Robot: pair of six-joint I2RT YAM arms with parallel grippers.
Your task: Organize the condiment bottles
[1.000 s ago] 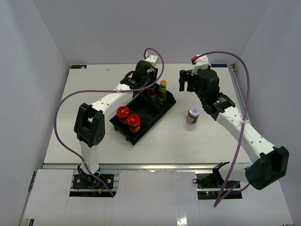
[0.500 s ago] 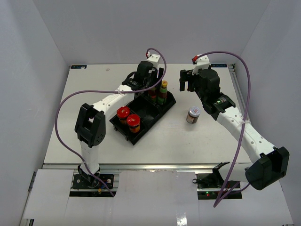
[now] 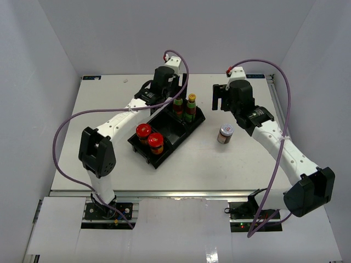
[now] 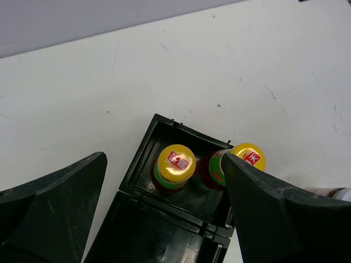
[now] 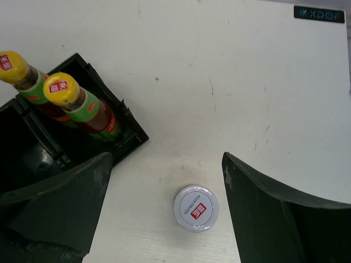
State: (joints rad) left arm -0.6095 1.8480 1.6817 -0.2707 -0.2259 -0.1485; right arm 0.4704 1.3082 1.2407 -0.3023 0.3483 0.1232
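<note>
Two yellow-capped bottles (image 3: 190, 106) (image 3: 178, 107) stand upright side by side in the far compartment of the black tray (image 3: 174, 131). Two red-lidded jars (image 3: 143, 131) (image 3: 156, 142) sit in its near end. A white-lidded jar (image 3: 225, 133) stands on the table right of the tray. My left gripper (image 3: 173, 93) hangs open above the bottles (image 4: 175, 164) (image 4: 249, 155), touching neither. My right gripper (image 3: 220, 97) is open above the white-lidded jar (image 5: 196, 208), well clear of it; the two bottles (image 5: 61, 89) (image 5: 12, 66) show at its upper left.
The tray's middle compartment (image 4: 159, 230) holds nothing. The tray lies diagonally on the white table (image 3: 109, 109), whose back edge meets the grey walls. A purple cable (image 3: 71, 123) loops out from the left arm.
My left gripper has opened, let go of a yellow-capped bottle in the far compartment, and lifted back from it. The right gripper shifted only slightly.
</note>
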